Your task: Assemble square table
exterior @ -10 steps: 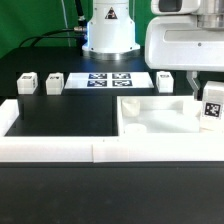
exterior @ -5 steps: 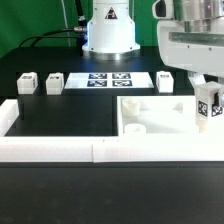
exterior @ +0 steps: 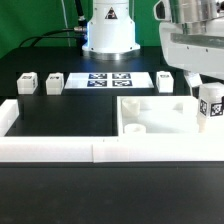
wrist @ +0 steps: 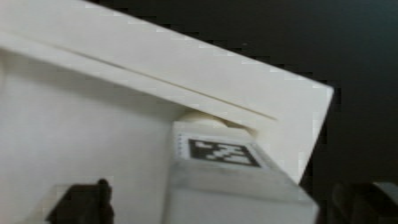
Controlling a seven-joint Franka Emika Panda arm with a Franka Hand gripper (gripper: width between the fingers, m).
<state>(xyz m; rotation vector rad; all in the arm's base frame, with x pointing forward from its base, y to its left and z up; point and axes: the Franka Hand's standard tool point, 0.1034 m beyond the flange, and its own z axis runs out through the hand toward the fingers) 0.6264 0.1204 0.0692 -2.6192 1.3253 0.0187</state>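
Observation:
The white square tabletop (exterior: 155, 115) lies with its recessed side up on the black table, at the exterior view's right. My gripper (exterior: 210, 93) is open around a white tagged leg (exterior: 211, 108) that stands upright at the tabletop's right edge. In the wrist view the leg (wrist: 228, 158) sits between my dark fingers (wrist: 80, 200), and its end meets the tabletop's edge (wrist: 160, 80). Three more legs stand at the back: two on the left (exterior: 27, 82) (exterior: 54, 82) and one on the right (exterior: 166, 80).
The marker board (exterior: 108, 79) lies at the back centre in front of the robot base (exterior: 108, 30). A long low white border wall (exterior: 100, 150) runs along the front and turns back at the left (exterior: 8, 118).
My gripper body has turned in place. The leg has stayed at the tabletop's right edge, moving only slightly.

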